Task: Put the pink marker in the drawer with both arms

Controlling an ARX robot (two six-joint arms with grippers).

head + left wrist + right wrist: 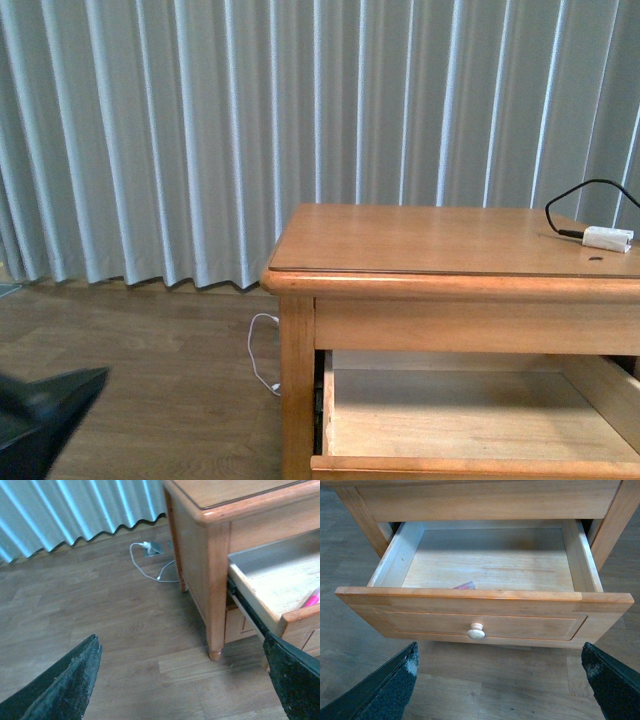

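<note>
Inside the pulled-out upper drawer [485, 595] of the honey-coloured wooden dresser [420, 240], the short, thick, bright pink marker [465, 585] lies on the pale wood bottom. It sits tight behind the recessed front panel, so only a sliver of it shows above the rim. On the outer face of that panel sits the small round wooden knob [476, 631].

My right gripper [499, 645] hangs in front of the dresser, facing the drawer front, its toothed black fingers spread wide with nothing between them. My left gripper [180, 637] is off to the dresser's side, over the brown plank floor [100, 610], likewise spread wide and empty.

On the dresser's top, near its far right corner, rests a white plug on a black cable [607, 238]. A thin white cord [262, 350] loops on the floor beside the dresser's leg, and grey pleated curtains [200, 130] hang behind the dresser.
</note>
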